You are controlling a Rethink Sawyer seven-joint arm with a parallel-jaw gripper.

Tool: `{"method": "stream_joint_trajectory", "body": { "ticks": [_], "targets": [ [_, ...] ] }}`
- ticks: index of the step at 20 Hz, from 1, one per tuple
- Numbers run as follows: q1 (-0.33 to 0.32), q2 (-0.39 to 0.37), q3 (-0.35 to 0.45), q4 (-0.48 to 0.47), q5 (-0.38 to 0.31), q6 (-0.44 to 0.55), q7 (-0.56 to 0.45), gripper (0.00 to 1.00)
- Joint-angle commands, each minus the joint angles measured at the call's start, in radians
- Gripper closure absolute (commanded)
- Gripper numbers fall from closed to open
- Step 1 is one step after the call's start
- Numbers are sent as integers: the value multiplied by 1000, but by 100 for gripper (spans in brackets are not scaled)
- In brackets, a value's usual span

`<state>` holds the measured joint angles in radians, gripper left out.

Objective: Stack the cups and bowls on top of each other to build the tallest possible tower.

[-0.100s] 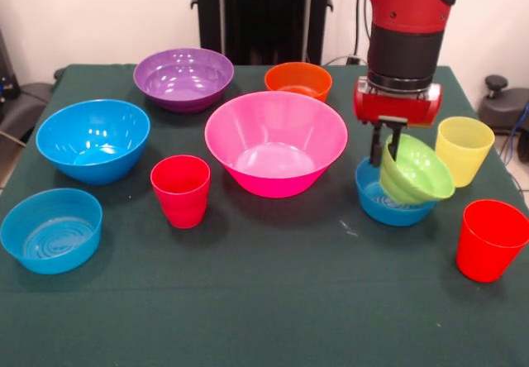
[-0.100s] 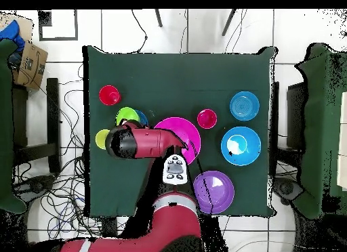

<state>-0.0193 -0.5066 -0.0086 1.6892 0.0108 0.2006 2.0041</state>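
Ten plastic pieces on a green table [image 1: 264, 317], none stacked into a tower.

- Pink bowl [image 1: 275, 154]: largest, centre of the table, upright, empty.
- Purple bowl [image 1: 183, 78]: behind and left of the pink one in the front view.
- Orange bowl [image 1: 298, 80]: small, just behind the pink bowl.
- Large blue bowl [image 1: 92, 140]: left side; a shallower blue bowl [image 1: 51, 230] sits nearer the front corner.
- Red cup [image 1: 181, 190]: upright, just beside the pink bowl's left front.
- Second red cup [image 1: 491, 240]: upright, front right.
- Yellow cup [image 1: 464, 150]: upright, right side.
- Small blue bowl [image 1: 392, 200]: between the pink bowl and the yellow cup.
- Lime green bowl [image 1: 416, 173]: tilted steeply, its lower side resting in the small blue bowl.
- Gripper [image 1: 393, 140]: black fingers clamped on the lime green bowl's rim, hanging from the red arm [image 1: 409, 20].
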Motion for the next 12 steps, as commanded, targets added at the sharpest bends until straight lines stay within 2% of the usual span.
{"method": "stream_joint_trajectory", "body": {
  "ticks": [1, 12],
  "targets": [
    [22, 44, 19, -58, 23, 47, 123, 0],
    [-3, -7, 48, 8, 15, 41, 117, 0]
  ]
}}
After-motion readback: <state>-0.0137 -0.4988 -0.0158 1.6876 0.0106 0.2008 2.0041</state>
